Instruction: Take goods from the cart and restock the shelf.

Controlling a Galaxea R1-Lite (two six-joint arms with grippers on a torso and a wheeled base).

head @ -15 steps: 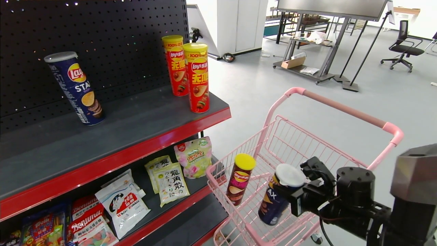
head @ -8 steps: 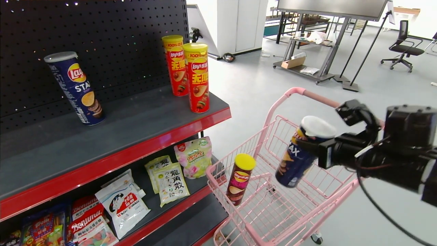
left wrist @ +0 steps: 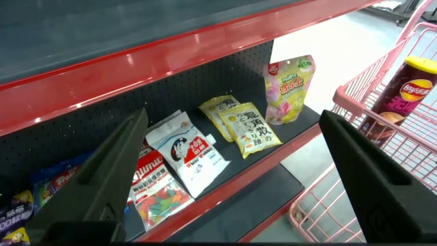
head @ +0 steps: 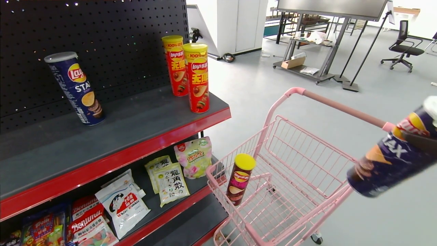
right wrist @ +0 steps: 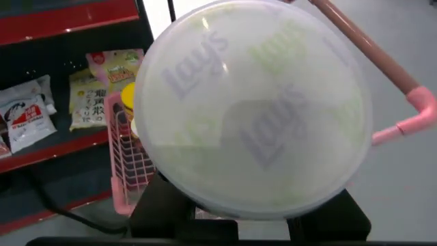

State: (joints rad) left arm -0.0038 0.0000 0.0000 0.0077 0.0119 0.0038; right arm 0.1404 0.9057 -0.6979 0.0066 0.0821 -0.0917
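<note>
Well, in the head view the held can (head: pixel 389 160) hangs at about 4 o'clock, in the air near the handle end of the cart (head: pixel 341 107). It is dark blue with a red-and-yellow logo, white letters and a chip picture toward its base. Its white lid is cut off by the frame edge. Its long axis slants, lid end up toward 2 o'clock and base down toward 8 o'clock. A dark finger (head: pixel 421 142) lies across it near the lid. The cart is pink wire, at 5 o'clock. A maroon can (head: pixel 240 179) with a yellow lid leans in its corner nearest the shelf (head: pixel 136 126), at about 6 o'clock. On the grey, red-edged top board a shelf can (head: pixel 75 89), also blue, stands tilted at 10 o'clock. Two red cans (head: pixel 197 78) stand upright at 11 o'clock, one just behind the other. Bags (head: pixel 123 201) lie on the lower board at 7 o'clock.

In the left wrist view, the left gripper (left wrist: pixel 235 181) has its two dark fingers spread wide with nothing between them. Beyond them are the bags and the maroon can in the cart.

In the right wrist view, the can's round, cloudy white lid faces the camera, so its long axis runs straight away. The right gripper (right wrist: pixel 249 212) is clamped on the can just under the lid.
</note>
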